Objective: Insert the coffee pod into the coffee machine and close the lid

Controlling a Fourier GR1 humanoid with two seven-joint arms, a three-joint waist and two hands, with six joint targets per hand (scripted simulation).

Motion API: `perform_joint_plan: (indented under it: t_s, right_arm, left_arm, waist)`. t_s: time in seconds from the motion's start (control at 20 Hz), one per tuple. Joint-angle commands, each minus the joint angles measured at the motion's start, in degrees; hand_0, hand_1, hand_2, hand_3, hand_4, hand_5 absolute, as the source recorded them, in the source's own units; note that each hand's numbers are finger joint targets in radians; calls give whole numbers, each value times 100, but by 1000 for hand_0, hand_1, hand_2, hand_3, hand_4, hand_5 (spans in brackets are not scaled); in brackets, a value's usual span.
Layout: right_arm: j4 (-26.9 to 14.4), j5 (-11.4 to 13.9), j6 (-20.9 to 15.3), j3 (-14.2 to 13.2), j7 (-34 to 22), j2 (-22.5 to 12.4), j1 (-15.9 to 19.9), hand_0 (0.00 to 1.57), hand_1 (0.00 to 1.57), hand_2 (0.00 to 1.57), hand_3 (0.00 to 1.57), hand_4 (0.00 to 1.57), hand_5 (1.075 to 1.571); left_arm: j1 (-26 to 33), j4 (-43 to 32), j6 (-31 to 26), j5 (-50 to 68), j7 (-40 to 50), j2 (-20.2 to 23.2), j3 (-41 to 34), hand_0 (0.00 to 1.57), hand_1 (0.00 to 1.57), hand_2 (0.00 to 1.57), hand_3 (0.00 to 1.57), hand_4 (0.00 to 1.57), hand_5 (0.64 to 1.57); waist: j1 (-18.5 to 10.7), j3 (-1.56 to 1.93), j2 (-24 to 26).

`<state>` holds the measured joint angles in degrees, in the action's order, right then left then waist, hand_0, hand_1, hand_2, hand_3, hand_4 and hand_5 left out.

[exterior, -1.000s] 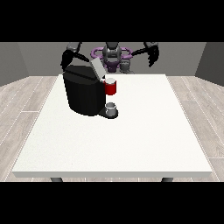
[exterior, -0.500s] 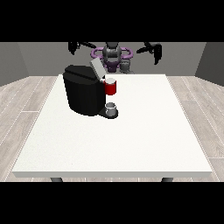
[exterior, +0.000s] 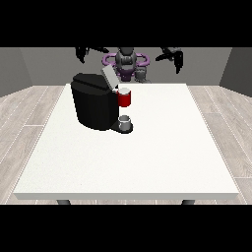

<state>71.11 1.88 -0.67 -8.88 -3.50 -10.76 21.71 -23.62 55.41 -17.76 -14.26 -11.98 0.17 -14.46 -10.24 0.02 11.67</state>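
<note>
The black coffee machine [exterior: 93, 106] stands on the white table [exterior: 147, 157], left of centre, with its grey lid [exterior: 108, 77] tilted up. A red brew head [exterior: 125, 100] juts out at its front, and a small pale round top, which may be the coffee pod [exterior: 124, 90], shows in it. Below it a grey cup [exterior: 126, 122] sits on the machine's base. The hand at the view's left [exterior: 81, 52] hangs high behind the machine, holding nothing. The hand at the view's right [exterior: 174, 55] is also raised at the back, fingers pointing down, apart from everything.
The robot's torso [exterior: 127, 63] stands behind the table's far edge. Wooden floor surrounds the table.
Both hands have moved and now hang high at the back. The hand at the view's left has lifted away from the machine's top. Machine, lid and cup have not moved.
</note>
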Motion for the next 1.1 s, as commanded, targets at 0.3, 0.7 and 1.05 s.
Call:
perform_joint_plan:
  t_s: [0.3,0.7,1.05]
  right_arm:
    - [-658,-496,-21,-336,-333,43,889,0,0,0,0,176,1571]
    - [-958,-516,155,-114,-292,77,1257,0,0,0,0,0,1571]
    - [-1161,-369,225,126,-157,160,1420,0,0,0,0,0,1571]
  left_arm:
    - [449,1167,38,446,122,91,516,0,0,0,0,301,1571]
    - [783,1984,100,770,556,287,569,0,0,0,0,377,1571]
    - [1011,2489,297,892,800,388,548,0,0,0,0,309,1571]
  waist:
    - [-174,-1,-746]
    - [37,-1,-1047]
    - [140,-1,-1135]
